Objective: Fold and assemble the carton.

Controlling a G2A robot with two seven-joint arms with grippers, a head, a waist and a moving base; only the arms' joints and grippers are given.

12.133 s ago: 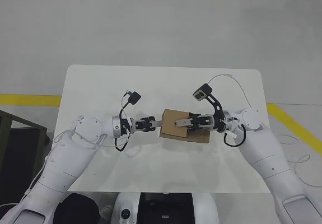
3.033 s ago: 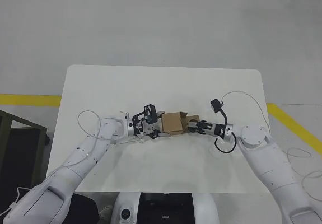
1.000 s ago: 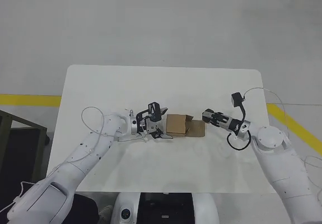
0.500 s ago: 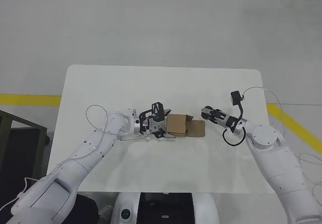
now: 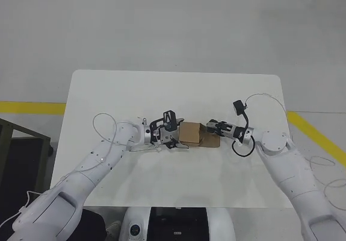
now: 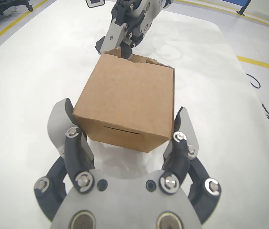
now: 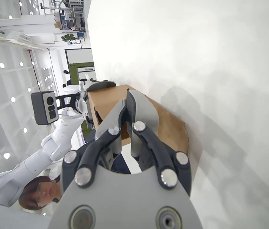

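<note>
Gripping carton (image 5: 191,134), left hand (image 6: 123,110), right hand (image 7: 126,99) opposite

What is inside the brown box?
The box walls hide most of it. At its open end, the right gripper pokes just past the edge. Anything deeper inside cannot be seen.
</note>
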